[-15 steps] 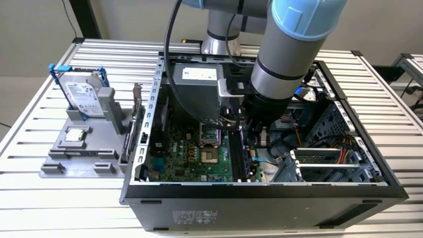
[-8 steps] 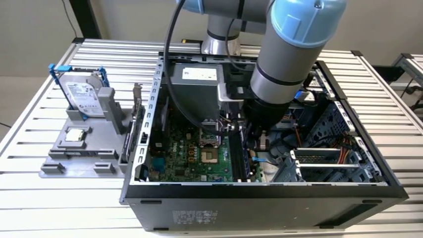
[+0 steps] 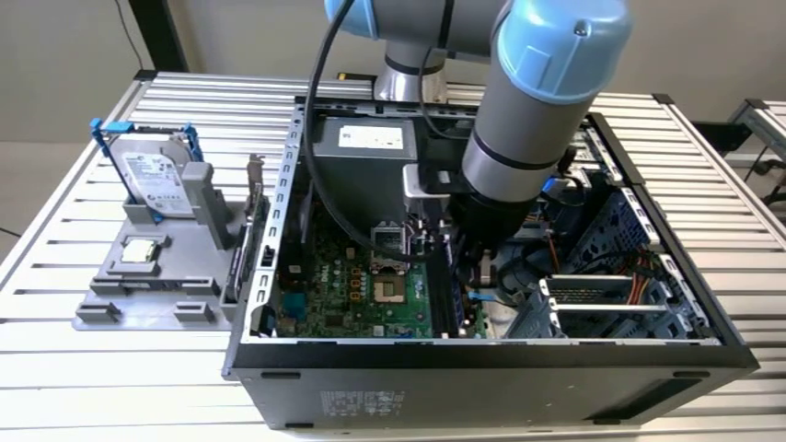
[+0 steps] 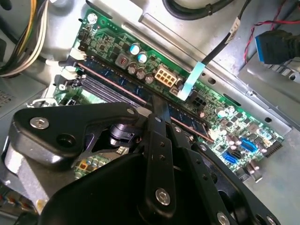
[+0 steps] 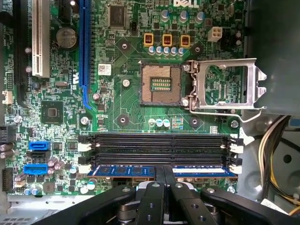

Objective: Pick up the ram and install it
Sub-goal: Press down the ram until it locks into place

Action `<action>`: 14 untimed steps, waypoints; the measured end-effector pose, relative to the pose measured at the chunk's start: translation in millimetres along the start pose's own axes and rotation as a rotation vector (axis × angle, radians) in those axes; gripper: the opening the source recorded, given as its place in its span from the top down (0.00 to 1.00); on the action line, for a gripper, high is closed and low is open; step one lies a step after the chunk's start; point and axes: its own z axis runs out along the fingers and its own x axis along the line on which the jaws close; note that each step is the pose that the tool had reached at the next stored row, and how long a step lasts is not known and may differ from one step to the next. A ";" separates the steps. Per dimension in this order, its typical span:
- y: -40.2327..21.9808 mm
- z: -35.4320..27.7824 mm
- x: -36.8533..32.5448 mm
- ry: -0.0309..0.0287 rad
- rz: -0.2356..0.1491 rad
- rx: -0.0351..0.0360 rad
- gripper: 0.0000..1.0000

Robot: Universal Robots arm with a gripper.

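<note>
The tool (image 5: 163,176) is down inside the open computer case (image 3: 491,354), its fingers (image 5: 158,174) drawn together on the top edge of the ram (image 5: 122,171), pinching it near the middle of its length. The ram stands on edge under the tool, its long axis running along the black memory slots (image 5: 159,145), and it sits over the outermost slot of that bank, the one farthest from the processor socket (image 5: 161,83). Whether it is pressed fully home I cannot tell; the white clips at the slot ends (image 5: 236,168) show no clear latch.

In the second wrist view the stick (image 4: 117,84) runs slantwise past the tool's fingers, beside the empty slots.

The processor socket, on the far side of the slots from the ram, lies open and empty, its metal retention frame (image 5: 227,84) swung back. Outside the case, on the desk (image 3: 98,368) toward the exterior view's left, a grey holder (image 3: 160,285) carries the hard drive (image 3: 157,180) upright in its blue-trimmed frame and a small square processor chip (image 3: 139,249) flat.
</note>
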 end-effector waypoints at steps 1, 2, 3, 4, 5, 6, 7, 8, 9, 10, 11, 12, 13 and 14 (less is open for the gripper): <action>0.0 1.8 0.1 0.0002 0.000 0.0000 1.00; 0.0 2.4 0.0 0.0010 0.000 -0.0002 1.00; -0.1 1.9 -0.2 0.0013 0.000 -0.0002 1.00; -0.2 -0.6 -0.5 0.0001 0.000 -0.0001 1.00; -0.2 -3.6 -1.0 -0.0044 0.000 0.0006 1.00; -0.1 -8.4 -1.0 -0.0029 0.000 0.0003 1.00; 0.0 -13.5 -1.0 -0.0015 0.000 -0.0001 1.00; 0.0 -18.1 -1.2 -0.0017 0.000 -0.0001 1.00; 0.1 -22.6 -1.4 -0.0015 0.000 -0.0002 1.00; 0.2 -27.3 -1.6 -0.0014 0.000 -0.0001 1.00; 0.2 -31.8 -1.8 -0.0014 0.000 -0.0002 1.00; 0.3 -36.2 -2.0 -0.0013 0.000 -0.0002 1.00; 0.4 -40.8 -2.2 -0.0013 0.000 -0.0002 1.00; 0.4 -45.5 -2.5 -0.0012 0.000 -0.0002 1.00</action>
